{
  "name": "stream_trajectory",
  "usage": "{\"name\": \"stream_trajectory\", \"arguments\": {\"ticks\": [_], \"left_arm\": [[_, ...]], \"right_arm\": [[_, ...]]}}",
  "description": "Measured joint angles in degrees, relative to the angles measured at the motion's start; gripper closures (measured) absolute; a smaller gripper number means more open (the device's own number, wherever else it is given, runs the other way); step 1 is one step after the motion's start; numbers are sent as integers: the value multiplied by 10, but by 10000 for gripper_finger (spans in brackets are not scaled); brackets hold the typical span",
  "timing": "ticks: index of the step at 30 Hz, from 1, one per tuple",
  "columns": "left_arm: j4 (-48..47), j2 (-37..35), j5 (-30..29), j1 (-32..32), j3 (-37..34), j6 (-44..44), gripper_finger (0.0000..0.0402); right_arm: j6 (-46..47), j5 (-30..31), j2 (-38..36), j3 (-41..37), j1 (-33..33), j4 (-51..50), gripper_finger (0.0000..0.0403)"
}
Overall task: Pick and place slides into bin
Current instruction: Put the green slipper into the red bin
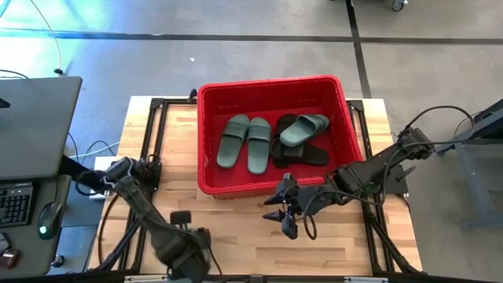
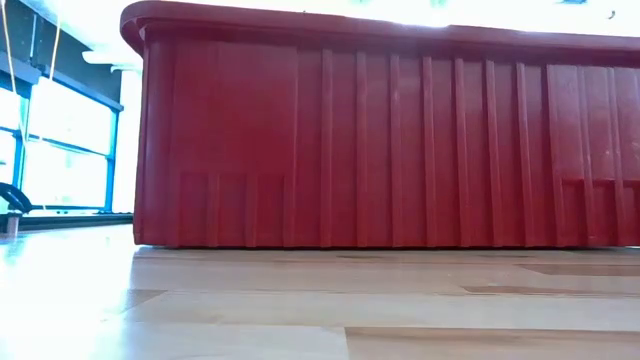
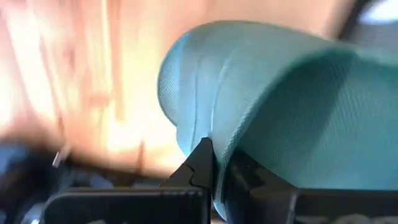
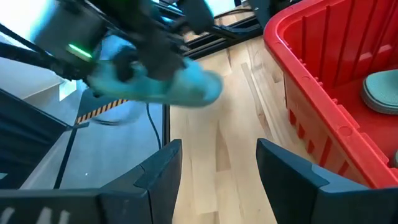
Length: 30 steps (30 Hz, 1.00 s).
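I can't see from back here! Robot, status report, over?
Left gripper shut on green slide. Right gripper open, empty, by bin. Other slides in bin. Nothing blocking.

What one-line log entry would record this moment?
left gripper: shut on green slide | right gripper: open, empty, beside bin | bin: holds other slides

Light wooden bench (image 1: 236, 228) with black framing at its edges; the red bin (image 1: 206, 141) stands directly on it toward twelve o'clock, reaching the far edge. From table height the bin's ribbed wall meets the boards squarely.
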Motion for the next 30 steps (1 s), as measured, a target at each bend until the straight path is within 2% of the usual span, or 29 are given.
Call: {"name": "stream_trajectory", "arguments": {"ticks": [5, 10, 12, 14, 17, 22, 27, 30], "left_arm": [[1, -1, -136, -17, 165, -9, 399], [1, -1, -339, -24, 307, 64, 400], [27, -15, -415, -12, 311, 123, 400], [32, -38, -456, 4, 292, 176, 400], [-3, -56, -462, 58, 295, 211, 401], [16, -62, -454, 177, 294, 361, 401], [0, -38, -418, 315, 289, 415, 401], [3, -18, -403, 377, 276, 436, 401]], "right_arm": [[1, 1, 0, 0, 13, 0, 208], [-5, 1, -10, 0, 35, 13, 208], [-14, 2, -21, 0, 47, 29, 208], [-12, 2, -34, 0, 59, 57, 208], [-17, 2, -51, 0, 79, 100, 208], [-83, 19, -65, 2, 104, 132, 208], [-90, 51, -64, 2, 111, 121, 208], [-90, 77, -64, 1, 111, 112, 208]]}}
